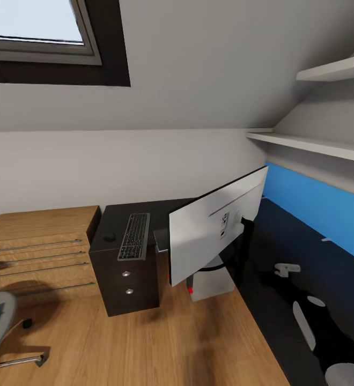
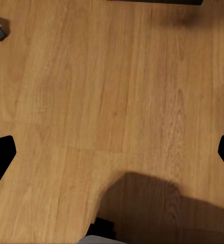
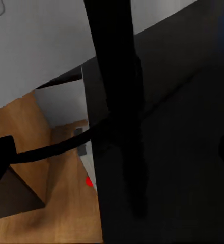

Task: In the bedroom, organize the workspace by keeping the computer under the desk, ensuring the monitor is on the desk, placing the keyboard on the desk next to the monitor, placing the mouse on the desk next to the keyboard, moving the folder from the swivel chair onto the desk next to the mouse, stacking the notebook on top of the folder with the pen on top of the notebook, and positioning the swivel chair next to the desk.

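Head view is showing the monitor (image 1: 214,228) standing at the worktop (image 1: 284,279) edge, white back facing out. At its 9 o'clock, the keyboard (image 1: 134,236) and mouse (image 1: 109,236) are lying on a black drawer unit (image 1: 124,268). Both end effectors' fingers are spreading wide apart, holding nothing.

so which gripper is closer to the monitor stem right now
Right. The right gripper faces the monitor's black stem over the desk; the left gripper hangs open over bare wood floor.
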You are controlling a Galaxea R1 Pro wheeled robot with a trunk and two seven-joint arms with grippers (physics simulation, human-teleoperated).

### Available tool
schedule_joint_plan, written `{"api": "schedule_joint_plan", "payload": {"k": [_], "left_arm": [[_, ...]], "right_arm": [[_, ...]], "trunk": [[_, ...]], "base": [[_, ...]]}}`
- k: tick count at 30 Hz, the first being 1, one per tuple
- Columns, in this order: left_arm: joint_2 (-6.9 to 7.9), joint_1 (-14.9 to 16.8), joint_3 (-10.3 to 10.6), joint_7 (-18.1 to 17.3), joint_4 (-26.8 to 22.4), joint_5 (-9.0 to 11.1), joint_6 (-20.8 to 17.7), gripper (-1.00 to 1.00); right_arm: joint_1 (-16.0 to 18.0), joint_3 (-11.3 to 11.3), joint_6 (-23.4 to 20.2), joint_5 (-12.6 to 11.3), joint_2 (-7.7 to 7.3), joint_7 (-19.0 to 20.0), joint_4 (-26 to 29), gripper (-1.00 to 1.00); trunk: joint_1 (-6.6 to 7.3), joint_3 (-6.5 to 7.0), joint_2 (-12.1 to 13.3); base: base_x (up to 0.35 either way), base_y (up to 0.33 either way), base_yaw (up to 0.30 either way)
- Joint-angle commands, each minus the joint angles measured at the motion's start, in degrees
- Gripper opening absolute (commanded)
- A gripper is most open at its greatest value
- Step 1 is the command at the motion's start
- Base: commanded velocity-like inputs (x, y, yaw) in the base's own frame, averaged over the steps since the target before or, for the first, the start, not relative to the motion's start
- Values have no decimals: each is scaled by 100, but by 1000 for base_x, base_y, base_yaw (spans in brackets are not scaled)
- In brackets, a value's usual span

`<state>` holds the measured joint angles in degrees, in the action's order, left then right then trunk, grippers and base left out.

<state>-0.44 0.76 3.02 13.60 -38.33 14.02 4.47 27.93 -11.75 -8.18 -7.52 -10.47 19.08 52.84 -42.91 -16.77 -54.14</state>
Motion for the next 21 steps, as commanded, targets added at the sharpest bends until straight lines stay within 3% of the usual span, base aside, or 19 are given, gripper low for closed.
{"api": "schedule_joint_plan", "payload": {"k": [1,4,7,16,21], "left_arm": [[8,3,32,38,1,59,27,100],[14,3,32,38,-1,58,27,100],[13,3,32,38,-1,58,27,100],[10,3,32,38,-3,57,27,100],[9,3,33,38,0,57,27,100]], "right_arm": [[15,-10,119,-64,14,-11,-189,100],[38,-6,601,-49,55,-168,-619,100],[46,-5,793,-49,71,-245,-784,100],[54,-11,976,-59,91,-317,-933,100],[55,-3,1005,-44,97,-322,-954,100]], "trunk": [[0,-6,-6],[0,-6,-6],[0,-6,-6],[0,-6,-6],[0,-6,-6]], "base": [[0,0,0],[0,0,0],[0,0,0],[0,0,0],[209,49,0]]}}
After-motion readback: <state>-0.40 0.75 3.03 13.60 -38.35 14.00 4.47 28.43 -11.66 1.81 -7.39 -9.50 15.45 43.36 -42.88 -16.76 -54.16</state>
